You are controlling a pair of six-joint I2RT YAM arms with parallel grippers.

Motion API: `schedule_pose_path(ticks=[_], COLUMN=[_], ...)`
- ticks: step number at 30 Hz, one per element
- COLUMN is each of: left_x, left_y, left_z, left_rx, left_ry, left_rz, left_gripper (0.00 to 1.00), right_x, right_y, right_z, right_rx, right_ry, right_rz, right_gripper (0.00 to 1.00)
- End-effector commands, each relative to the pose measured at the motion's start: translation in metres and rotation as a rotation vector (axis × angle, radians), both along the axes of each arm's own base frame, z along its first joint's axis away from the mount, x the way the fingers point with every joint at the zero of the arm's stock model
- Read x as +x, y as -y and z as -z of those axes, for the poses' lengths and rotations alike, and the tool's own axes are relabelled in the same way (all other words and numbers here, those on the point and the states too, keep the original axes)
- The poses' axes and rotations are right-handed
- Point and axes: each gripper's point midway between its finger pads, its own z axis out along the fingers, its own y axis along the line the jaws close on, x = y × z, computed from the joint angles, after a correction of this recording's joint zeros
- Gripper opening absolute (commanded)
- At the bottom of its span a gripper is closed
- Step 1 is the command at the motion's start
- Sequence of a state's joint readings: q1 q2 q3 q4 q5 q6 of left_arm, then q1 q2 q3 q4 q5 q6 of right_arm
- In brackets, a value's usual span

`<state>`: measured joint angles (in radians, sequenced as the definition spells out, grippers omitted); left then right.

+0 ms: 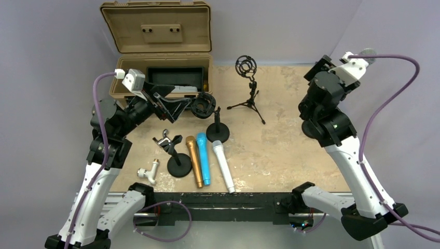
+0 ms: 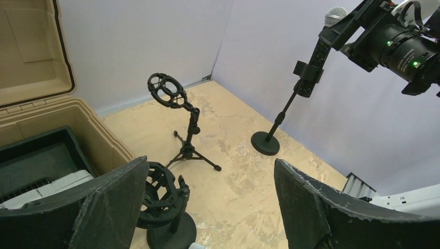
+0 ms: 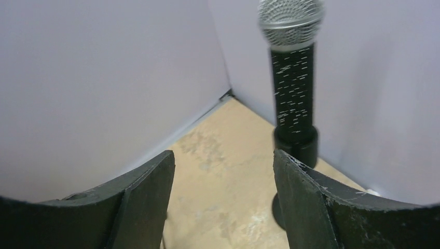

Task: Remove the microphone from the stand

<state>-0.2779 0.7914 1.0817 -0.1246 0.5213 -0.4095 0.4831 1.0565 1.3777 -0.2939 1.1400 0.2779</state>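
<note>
Well, the black speckled microphone (image 3: 293, 88) stands upright in the clip of its round-base stand (image 2: 283, 114), off in the upper right of the overhead view, where only its mesh head (image 1: 368, 52) shows past the arm; the stand's foot sits close against the lilac backdrop (image 3: 104, 78), so room behind it is tight.

The right gripper (image 3: 223, 158) is raised to the level of the mesh head, its jaws apart with nothing between them. In the right wrist view the microphone rises in the upper right of the frame, beyond the finger (image 3: 321, 207) on that side rather than in the gap; bare table (image 1: 290, 150) shows through the gap, as far as the corner where the backdrop meets it. In the left wrist view that gripper sits at the upper right, just beside the mesh head; whether it touches, I cannot tell.

The left gripper (image 2: 210, 171) hangs wide and empty at the upper left of the overhead view, just in front of the open tan case (image 1: 155, 31). A shock-mount stand (image 2: 163, 202) is just beyond its fingers; a tripod stand (image 2: 189, 129) is further off, with open table between it and the microphone's stand.

At the lower middle of the overhead view a gold microphone (image 1: 194, 161), a blue microphone (image 1: 203, 158) and a white microphone (image 1: 223, 166) lie side by side, well apart from both grippers.
</note>
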Motion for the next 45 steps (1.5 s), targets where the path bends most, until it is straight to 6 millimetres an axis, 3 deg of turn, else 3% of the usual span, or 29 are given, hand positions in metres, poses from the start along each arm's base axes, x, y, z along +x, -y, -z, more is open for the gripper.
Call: schedule_pose_path(ticks=[1, 5, 11, 17, 24, 30, 36, 45], left_x=[-0.002, 0.001, 0.0, -0.002, -0.003, -0.004, -0.004, -0.005], left_y=[0.004, 0.007, 0.011, 0.012, 0.013, 0.014, 0.013, 0.013], left_z=[-0.008, -0.004, -0.002, -0.004, -0.004, -0.004, -0.005, -0.005], left_rx=[-0.006, -0.004, -0.001, -0.003, -0.003, -0.004, -0.003, -0.002], left_ry=[0.027, 0.011, 0.006, 0.011, 0.011, 0.012, 0.015, 0.016], left_rz=[0.021, 0.028, 0.044, 0.05, 0.055, 0.06, 0.057, 0.058], left_gripper=[0.88, 0.88, 0.88, 0.88, 0.88, 0.88, 0.88, 0.88], right_x=[-0.022, -0.024, 0.004, 0.036, 0.038, 0.053, 0.063, 0.062], right_y=[0.041, 0.062, 0.074, 0.089, 0.118, 0.12, 0.115, 0.104], right_z=[-0.004, -0.001, 0.001, 0.006, 0.01, 0.012, 0.024, 0.026], right_rx=[-0.03, -0.06, -0.068, -0.057, -0.063, -0.064, -0.058, -0.1], right_ry=[-0.019, -0.019, -0.053, -0.085, -0.084, -0.076, -0.08, -0.071], right_rz=[0.135, 0.223, 0.231, 0.252, 0.331, 0.279, 0.236, 0.129], right_gripper=[0.69, 0.79, 0.9, 0.93, 0.94, 0.92, 0.82, 0.47])
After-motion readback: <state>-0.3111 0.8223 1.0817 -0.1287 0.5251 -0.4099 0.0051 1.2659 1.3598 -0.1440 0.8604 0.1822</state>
